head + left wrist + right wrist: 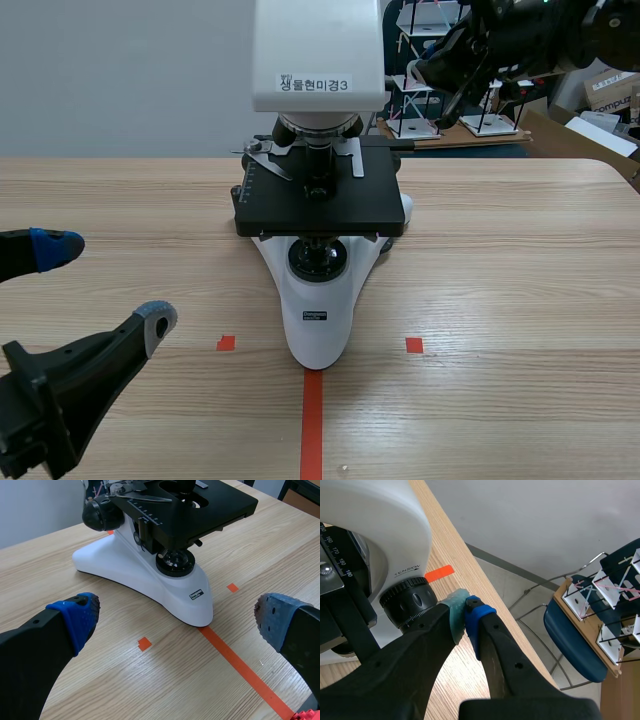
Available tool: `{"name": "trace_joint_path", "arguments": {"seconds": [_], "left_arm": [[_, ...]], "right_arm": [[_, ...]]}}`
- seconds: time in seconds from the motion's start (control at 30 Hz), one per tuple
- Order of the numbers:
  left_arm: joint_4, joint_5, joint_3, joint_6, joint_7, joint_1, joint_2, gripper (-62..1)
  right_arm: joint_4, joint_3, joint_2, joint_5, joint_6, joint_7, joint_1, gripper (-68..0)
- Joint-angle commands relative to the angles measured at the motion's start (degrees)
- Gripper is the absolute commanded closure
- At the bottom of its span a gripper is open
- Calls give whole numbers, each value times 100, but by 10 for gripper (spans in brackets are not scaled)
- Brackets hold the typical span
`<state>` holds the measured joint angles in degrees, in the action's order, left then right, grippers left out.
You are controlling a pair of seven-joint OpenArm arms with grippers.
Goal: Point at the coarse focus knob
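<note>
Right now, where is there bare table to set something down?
Widest bare patch: table right of the microscope, out to its right edge. Narrower strip between microscope and the open fingers of the left gripper. Crowded behind, where the right gripper is at the coarse focus knob.

- left fingers point(35, 660): chunky matte black, dotted blue-ish pads point(80, 620) on the tips
- right fingers point(505, 655): same black, one pad blue, one grey-green, tiny round holes

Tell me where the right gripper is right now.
In the right wrist view, the right gripper is shut, with its pad tips right beside the black focus knob on the white body of the microscope.
</note>
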<state>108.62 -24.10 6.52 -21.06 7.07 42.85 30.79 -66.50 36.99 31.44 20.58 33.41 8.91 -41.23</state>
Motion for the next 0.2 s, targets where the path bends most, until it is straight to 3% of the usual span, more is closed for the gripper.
{"name": "trace_joint_path", "arguments": {"seconds": [0.0,0.17], "left_arm": [[125,-52,46,-7,63,-4,-28,-623],[125,-52,46,-7,63,-4,-28,-623]], "right_arm": [[-105,-13,46,42,-37,-85,-146,-9],[-105,-13,46,42,-37,-85,-146,-9]]}}
